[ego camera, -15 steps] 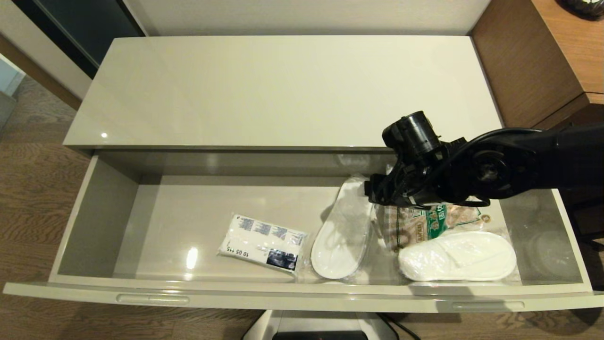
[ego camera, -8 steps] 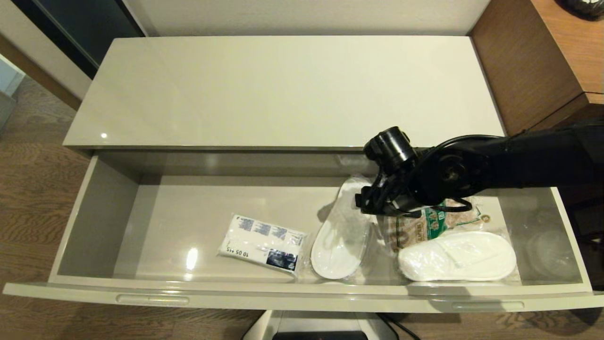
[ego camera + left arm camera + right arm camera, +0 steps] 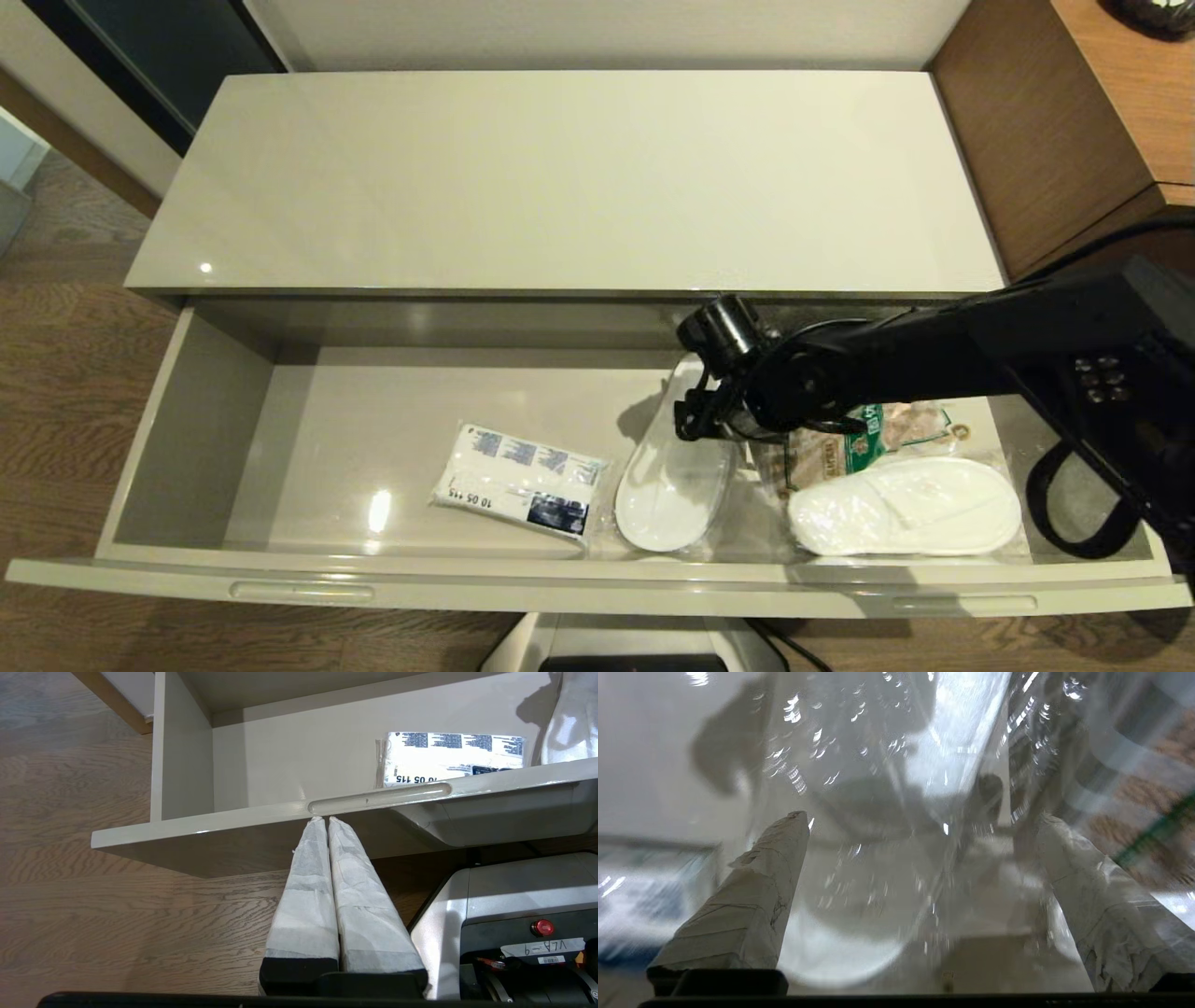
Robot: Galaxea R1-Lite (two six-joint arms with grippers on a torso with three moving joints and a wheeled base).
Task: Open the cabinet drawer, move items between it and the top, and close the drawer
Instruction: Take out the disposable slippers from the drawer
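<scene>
The cabinet drawer (image 3: 597, 581) is pulled wide open below the top (image 3: 560, 177), which is bare. Inside lie a white tissue packet (image 3: 518, 481) and a flat white slipper (image 3: 672, 476) in clear wrap. My right gripper (image 3: 695, 418) hangs low over the far end of that slipper. In the right wrist view this gripper (image 3: 922, 821) is open, its fingers on either side of the wrapped slipper (image 3: 840, 947), holding nothing. My left gripper (image 3: 326, 819) is shut and empty, just under the drawer's left slot handle (image 3: 378, 798), outside the drawer front.
A second wrapped slipper (image 3: 906, 504) and a snack bag with a green label (image 3: 840, 448) lie at the drawer's right end, under my right arm. Taller brown wood-grain furniture (image 3: 1055, 121) stands at the right. The robot's base (image 3: 635, 649) sits below the drawer front.
My right arm has swung left and down into the drawer, bringing the open gripper over the slipper. The left gripper and the items have not moved.
</scene>
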